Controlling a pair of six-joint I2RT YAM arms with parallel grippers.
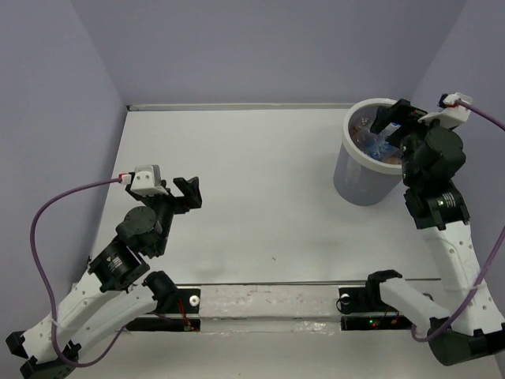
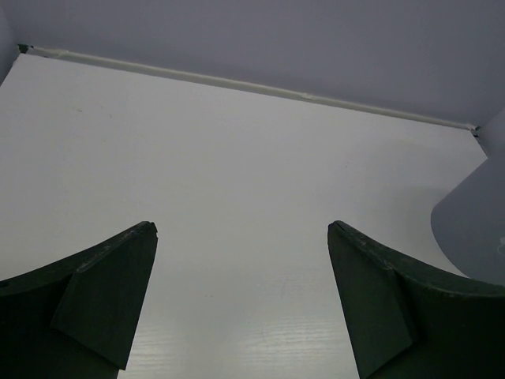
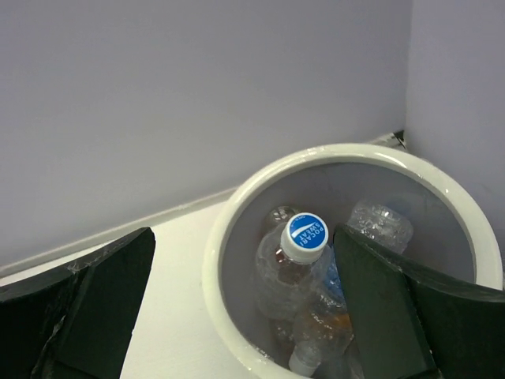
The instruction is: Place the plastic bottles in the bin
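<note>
The bin [image 1: 359,180] is a translucent grey bucket with a white rim [image 3: 217,237] at the table's far right. Several plastic bottles lie inside it. One clear bottle with a blue-and-white cap [image 3: 304,234] stands uppermost; an orange-tinted one [image 3: 327,328] and a crumpled clear one [image 3: 380,223] lie around it. Bottles also show inside the bin in the top view [image 1: 377,142]. My right gripper [image 1: 397,120] hangs over the bin's mouth, open and empty [image 3: 245,304]. My left gripper [image 1: 188,193] is open and empty over bare table [image 2: 241,292], far from the bin.
Grey walls close the table at the back and both sides. The bin's side shows at the right edge of the left wrist view [image 2: 473,213]. A rail with the arm bases [image 1: 268,304] runs along the near edge.
</note>
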